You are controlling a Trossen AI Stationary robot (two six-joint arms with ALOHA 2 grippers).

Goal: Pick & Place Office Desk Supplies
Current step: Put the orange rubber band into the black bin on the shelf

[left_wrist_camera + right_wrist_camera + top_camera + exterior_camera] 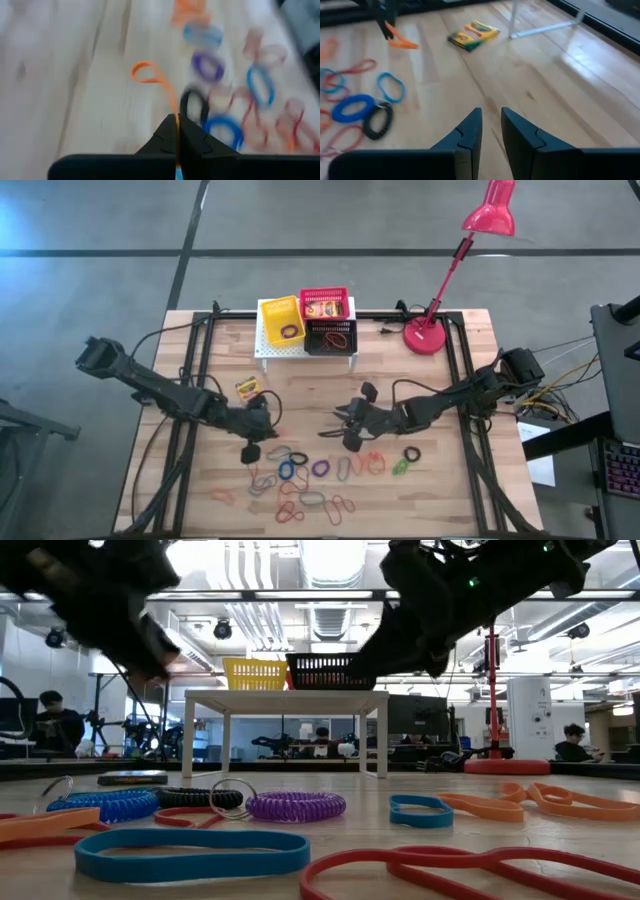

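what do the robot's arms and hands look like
Two dark, near-black jointed arms, slim links with bulkier blocks at the outer ends and black cables trailing along them. The left hand and right hand each end in two flat, black, wedge-shaped fingers with stepped tips. No markings are visible.

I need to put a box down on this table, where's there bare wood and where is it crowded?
Bare wood lies between the white shelf and the two grippers, beside the crayon box, and along the table's right edge past the red lamp base. The front is crowded with elastic loops.

Baskets (pixel 307 321) on riser (pixel 262 350) at table's far edge — lamp (pixel 430 335) right, loops (pixel 318 480) near edge.
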